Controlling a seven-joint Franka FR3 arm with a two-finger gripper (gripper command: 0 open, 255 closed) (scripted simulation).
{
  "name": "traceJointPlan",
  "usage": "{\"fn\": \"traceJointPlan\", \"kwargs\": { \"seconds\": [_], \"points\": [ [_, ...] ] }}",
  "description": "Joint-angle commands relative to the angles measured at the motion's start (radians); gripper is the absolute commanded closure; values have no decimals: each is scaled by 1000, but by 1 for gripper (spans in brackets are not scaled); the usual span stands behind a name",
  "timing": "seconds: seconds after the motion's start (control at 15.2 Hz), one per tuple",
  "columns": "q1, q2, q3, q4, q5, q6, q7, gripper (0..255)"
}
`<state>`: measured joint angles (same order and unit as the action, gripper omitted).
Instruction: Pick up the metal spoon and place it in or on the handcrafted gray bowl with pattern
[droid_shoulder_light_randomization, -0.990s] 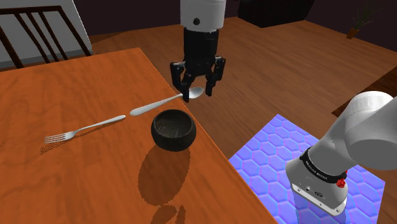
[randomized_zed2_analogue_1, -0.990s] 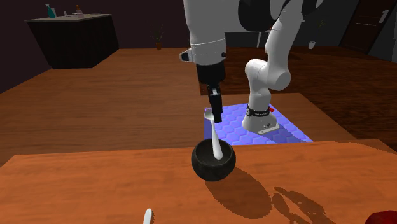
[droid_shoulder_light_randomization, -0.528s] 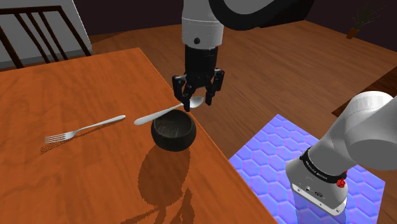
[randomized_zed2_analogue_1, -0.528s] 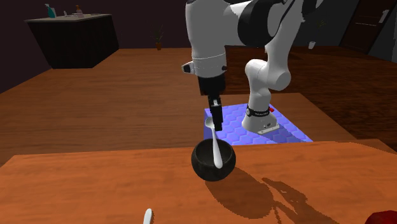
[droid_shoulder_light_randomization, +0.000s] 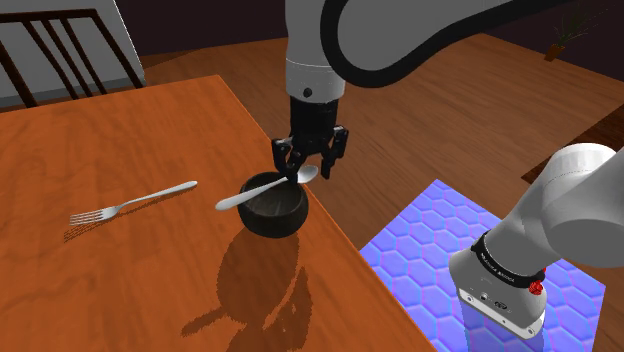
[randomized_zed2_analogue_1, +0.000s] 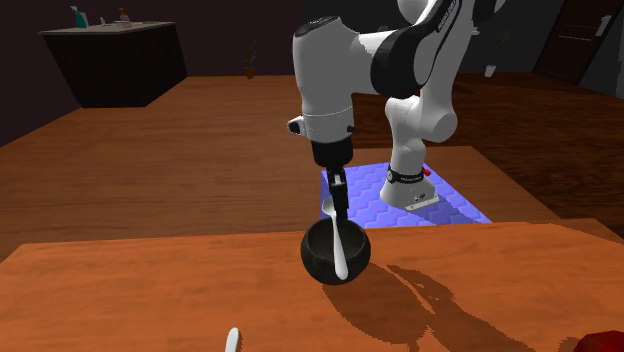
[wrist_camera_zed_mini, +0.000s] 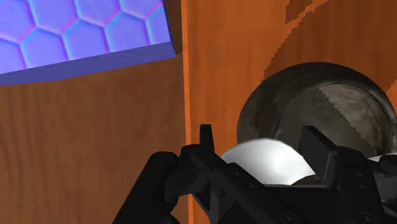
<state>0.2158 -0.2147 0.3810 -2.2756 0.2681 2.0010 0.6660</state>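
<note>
Orange-brown wooden table (droid_shoulder_light_randomization: 150, 130) filling the shoulder view, chair (droid_shoulder_light_randomization: 60, 50) at its far corner, blue hexagon-patterned stand (droid_shoulder_light_randomization: 430, 230) below the table edge.
- Claw (droid_shoulder_light_randomization: 309, 172) pointing straight down, hovering just over the far rim of the dark bowl (droid_shoulder_light_randomization: 272, 215).
- Claw is gripping the spoon (droid_shoulder_light_randomization: 255, 192) by its rounded end. The handle is sloping down across the bowl's mouth and poking out past the rim toward the fork (droid_shoulder_light_randomization: 130, 202), which is lying well apart.
- Bowl is sitting near the table edge.

Second exterior view, facing the arm across the table (randomized_zed2_analogue_1: 150, 290):
- Claw (randomized_zed2_analogue_1: 340, 205) is hanging right above the bowl (randomized_zed2_analogue_1: 325, 262). The spoon (randomized_zed2_analogue_1: 338, 245) is slanting toward the camera over the near rim.
- Cannot tell whether the handle is touching the rim.

Wrist view:
- Black fingers (wrist_camera_zed_mini: 315, 145) are pressing on either side of the spoon's pale rounded end (wrist_camera_zed_mini: 270, 167), claw (wrist_camera_zed_mini: 259, 147) narrowed onto it.
- Bowl's mottled grey hollow (wrist_camera_zed_mini: 343, 108) is lying just beyond the fingers, table edge (wrist_camera_zed_mini: 216, 63) beside it.

Judgement: placing step, nearly done. Gripping at one end is leaving the long handle overhanging. If let go, the spoon would likely rest across the rim, and it could tip out.
</note>
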Motion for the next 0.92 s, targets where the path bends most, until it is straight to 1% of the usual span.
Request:
{"fn": "traceJointPlan", "kwargs": {
  "seconds": [0.0, 0.33, 0.4, 0.73, 0.86],
  "points": [
    [0, 1, 1, -3, 0, 5, 0, 255],
    [0, 1, 1, -3, 0, 5, 0, 255],
    [0, 1, 1, -3, 0, 5, 0, 0],
    [0, 1, 1, -3, 0, 5, 0, 0],
    [-6, -17, -11, 47, -5, -64, 0, 0]
  ]
}}
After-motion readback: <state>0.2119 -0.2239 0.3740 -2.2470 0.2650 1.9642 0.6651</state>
